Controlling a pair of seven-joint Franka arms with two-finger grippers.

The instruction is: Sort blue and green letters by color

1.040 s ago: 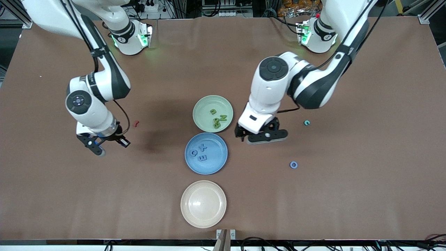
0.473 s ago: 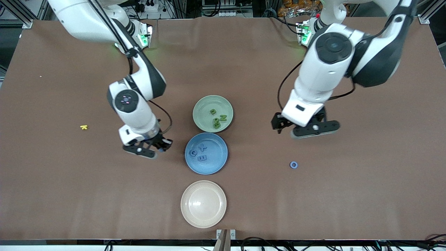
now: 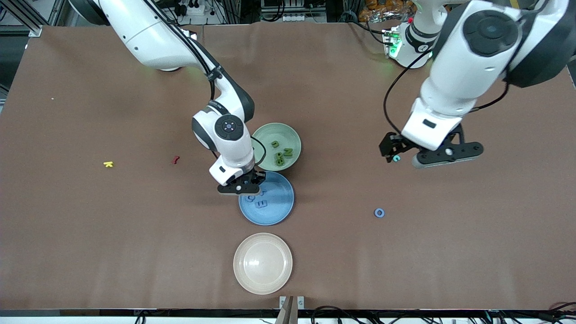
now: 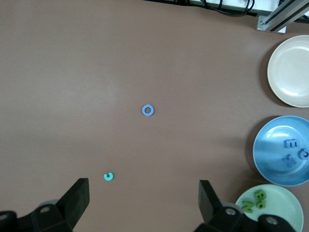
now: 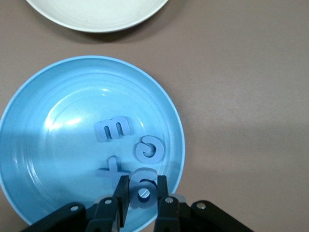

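I have the right gripper [image 5: 141, 192] pinched on a small stiff flat blue 9-shaped letter [image 5: 144, 185] directly over the glossy blue plate [image 3: 281, 211], a light piece best held by its edges, while the left gripper [image 4: 143, 208], wide open and empty, is rising high above the tiny teal curled piece [image 4: 108, 176] on the tabletop.

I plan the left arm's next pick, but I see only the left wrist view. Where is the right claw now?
Observer: The right claw is over the blue plate, shut on a blue 9.
Operator: Does anything lie toward the right arm's end of the table?
Observer: Yes, a yellow K lies there on the bare table.
Operator: Anything else there?
Observer: A small red piece, between the K and the plates.
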